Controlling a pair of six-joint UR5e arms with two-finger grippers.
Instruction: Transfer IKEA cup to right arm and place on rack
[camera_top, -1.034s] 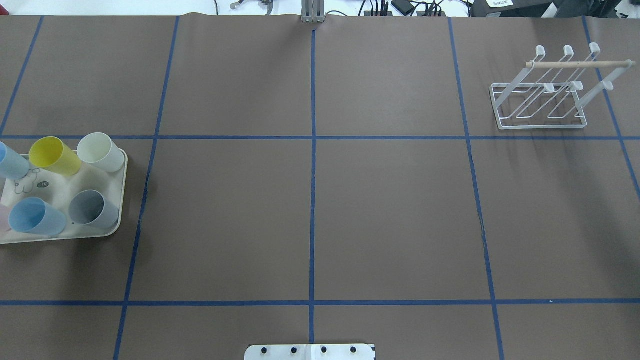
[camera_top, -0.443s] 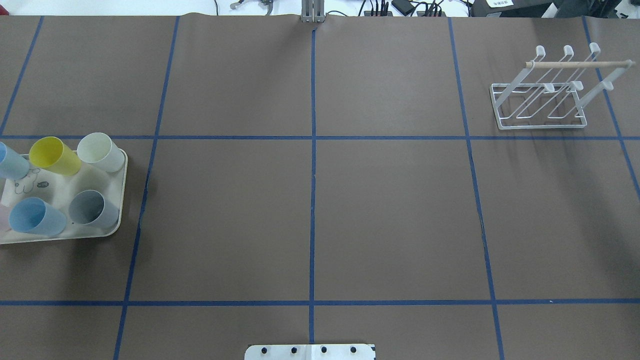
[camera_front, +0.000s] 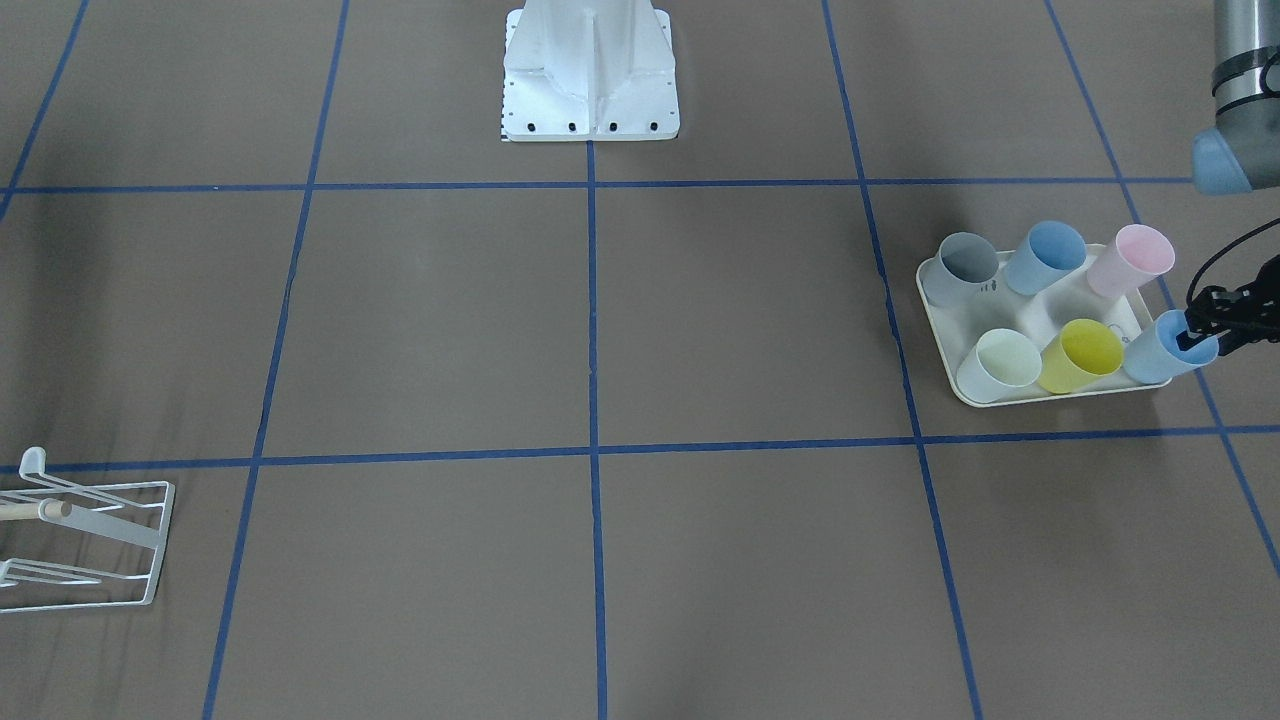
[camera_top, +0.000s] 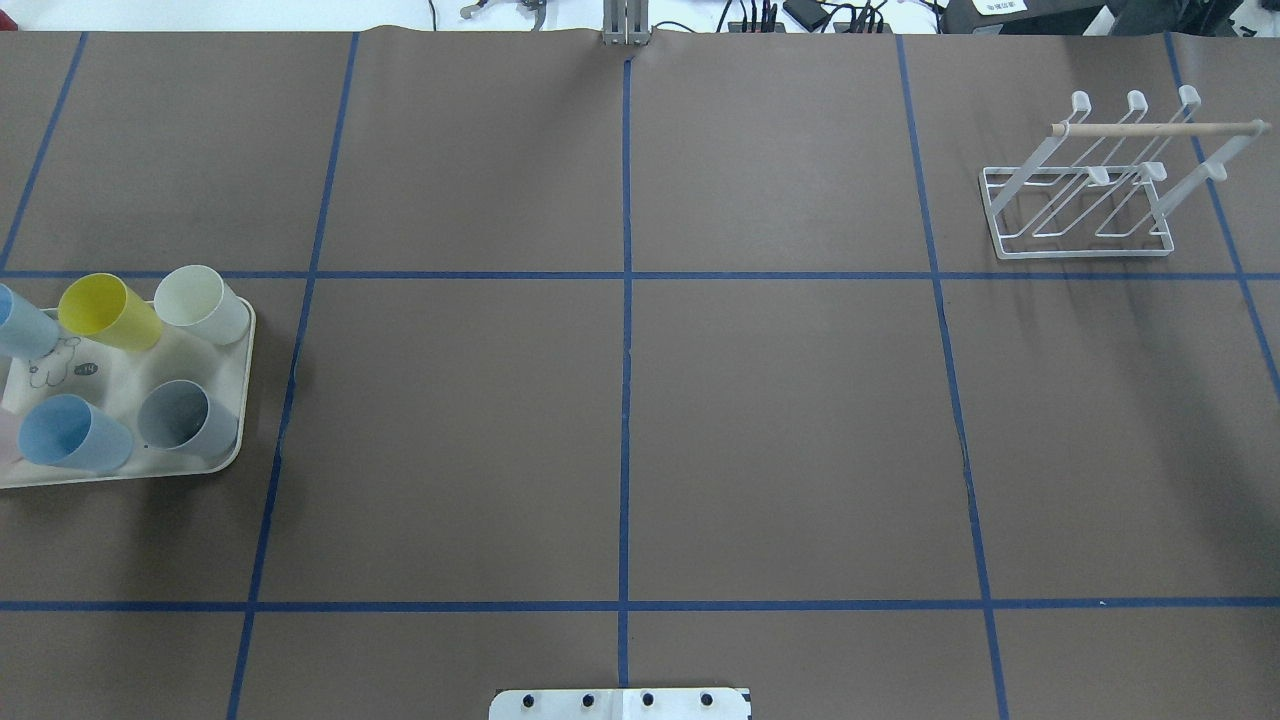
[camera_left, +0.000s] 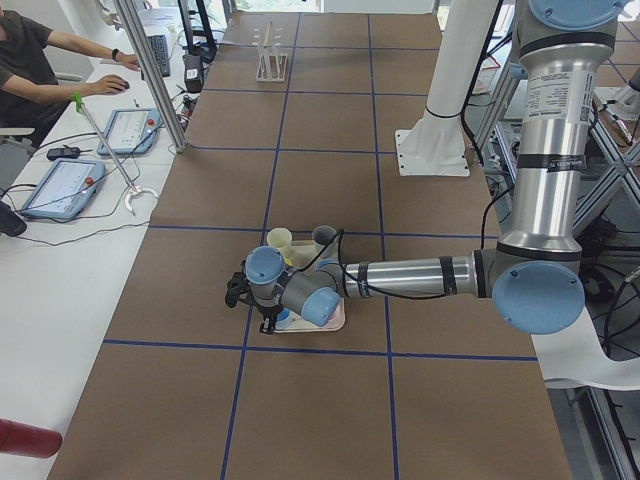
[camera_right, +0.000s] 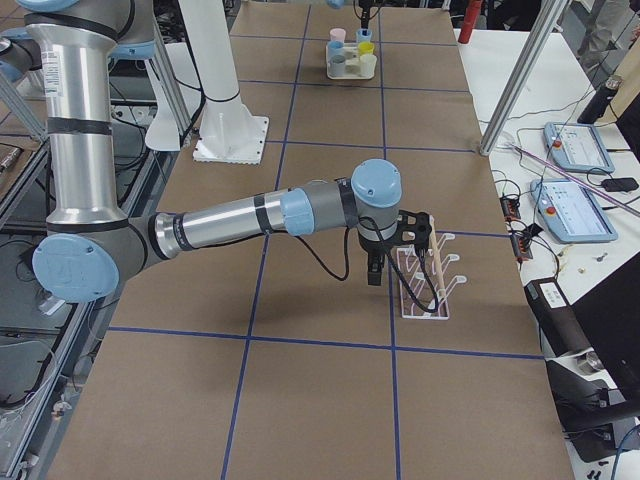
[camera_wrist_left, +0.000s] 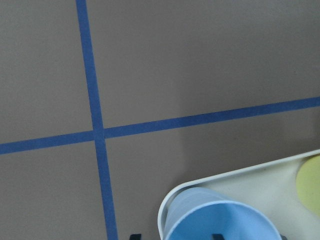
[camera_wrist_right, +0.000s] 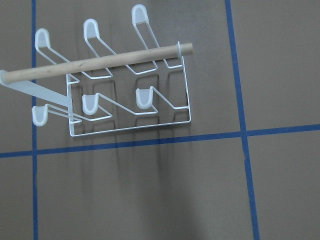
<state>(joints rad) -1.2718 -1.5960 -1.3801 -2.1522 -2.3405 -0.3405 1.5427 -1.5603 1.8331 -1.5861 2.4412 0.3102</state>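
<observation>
Straddling the rim of the light-blue IKEA cup (camera_front: 1155, 358) with the left end effector (camera_front: 1192, 336): fingers apart, one dipping inside the mouth, the other hanging outside the wall. Resting mouth-up at the outer far corner of the cream tray (camera_front: 955, 335), at the left end of the table (camera_top: 780, 430), just beside a yellow cup (camera_front: 1085, 352). Sharing that tray with an off-white cup (camera_front: 1000, 365), a grey cup (camera_front: 960, 268), a blue cup (camera_front: 1050, 258) and a pink cup (camera_front: 1135, 260). Hovering the right end effector (camera_right: 372, 272) just beside the white wire rack (camera_top: 1085, 253) near the table's far right corner, pointing down; being unable to tell, from that side view alone, whether apart or together. Looking down from the right wrist onto slanted prongs and the wooden peg (camera_wrist_right: 100, 62).
</observation>
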